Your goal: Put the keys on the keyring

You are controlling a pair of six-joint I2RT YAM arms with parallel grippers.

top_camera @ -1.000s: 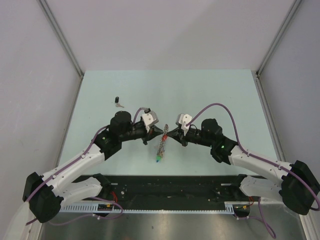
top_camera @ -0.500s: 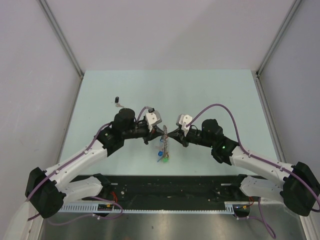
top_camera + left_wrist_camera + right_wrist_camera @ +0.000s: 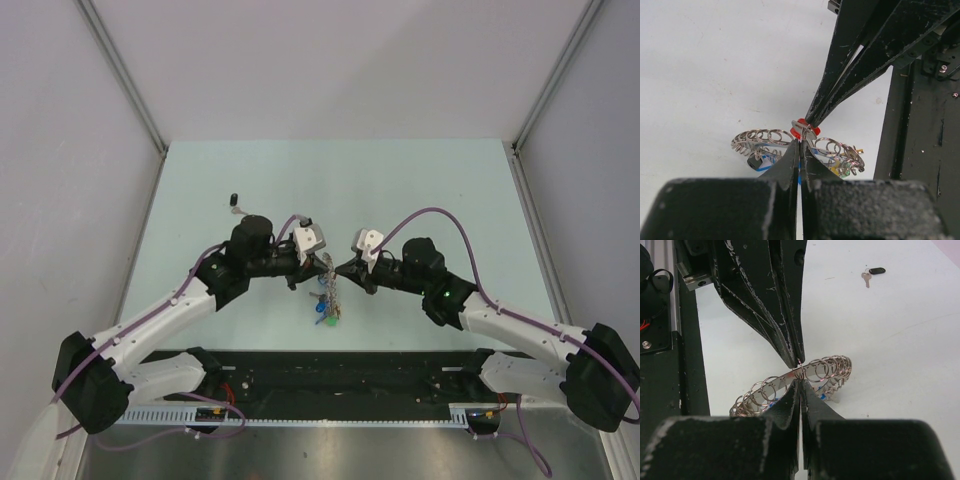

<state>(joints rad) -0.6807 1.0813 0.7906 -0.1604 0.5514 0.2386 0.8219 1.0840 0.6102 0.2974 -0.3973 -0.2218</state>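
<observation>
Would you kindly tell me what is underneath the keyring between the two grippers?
Beneath the keyring hang keys with blue and green heads, above the table. The left gripper's fingers cover those under its middle.

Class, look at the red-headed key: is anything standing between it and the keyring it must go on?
Nothing visible does. The red-headed key sits right against the keyring, at the spot where the shut left gripper and the shut right gripper meet tip to tip.
</observation>
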